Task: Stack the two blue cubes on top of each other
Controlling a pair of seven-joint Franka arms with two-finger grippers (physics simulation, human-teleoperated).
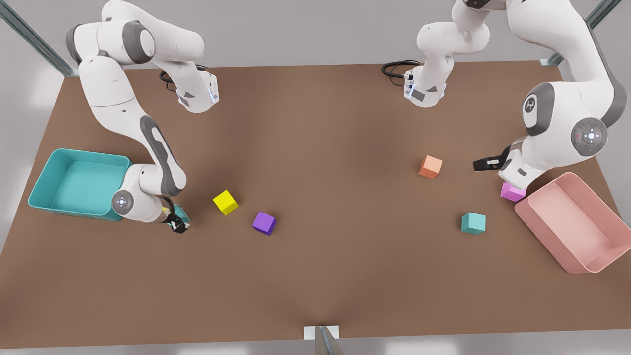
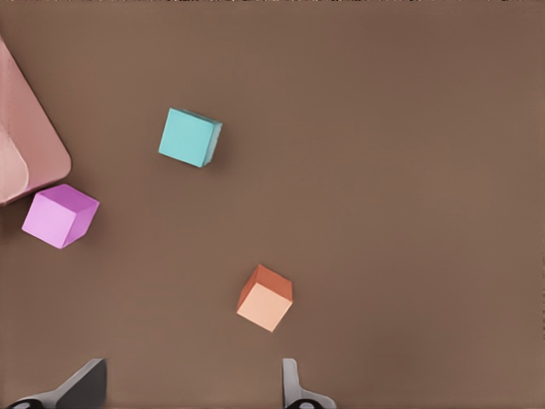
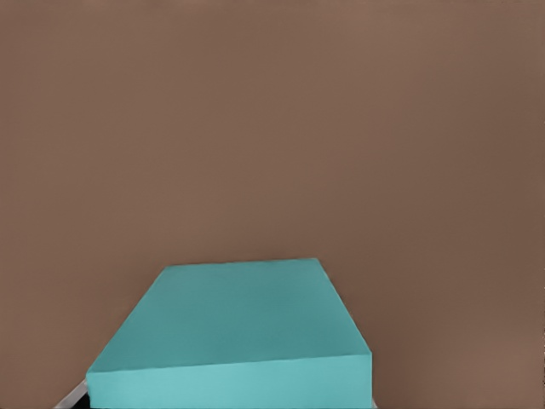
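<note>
One blue cube (image 1: 473,223) rests on the brown table at the front view's right, seen from above in the left wrist view (image 2: 189,137). My left gripper (image 1: 485,163) hangs open above the table on that side, its fingers (image 2: 85,388) wide apart with nothing between them, clear of that cube. The other blue cube (image 1: 181,213) is at the front view's left, beside the teal bin. My right gripper (image 1: 177,223) is shut on it, and that cube (image 3: 238,332) looms large in the right wrist view.
A teal bin (image 1: 84,154) stands at the front view's left, a pink bin (image 1: 542,236) at its right. Loose on the table are a yellow cube (image 1: 225,202), a purple cube (image 1: 264,223), an orange cube (image 1: 430,166) and a magenta cube (image 1: 512,192).
</note>
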